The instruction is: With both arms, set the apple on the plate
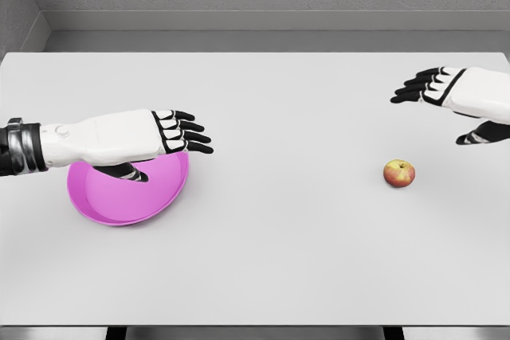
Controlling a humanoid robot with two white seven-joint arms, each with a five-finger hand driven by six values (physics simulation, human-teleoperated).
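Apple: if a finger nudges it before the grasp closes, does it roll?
Likely yes. The apple looks round and sits loose on the flat table, so a nudge probably rolls it. Its skin looks smooth, maybe slippery. It looks rigid, unlikely to deform.

Left hand (163, 134), at nine o'clock: white shell, black fingers with white knuckle plates, a black-and-silver ringed wrist cuff. Right hand (454, 97), at two o'clock: the same white shell, black fingers and thumb.

One apple (399, 173), one pink plate (119, 201), and two robot hands, a left hand (151, 137) and a right hand (462, 101), above one white counter (279, 260).
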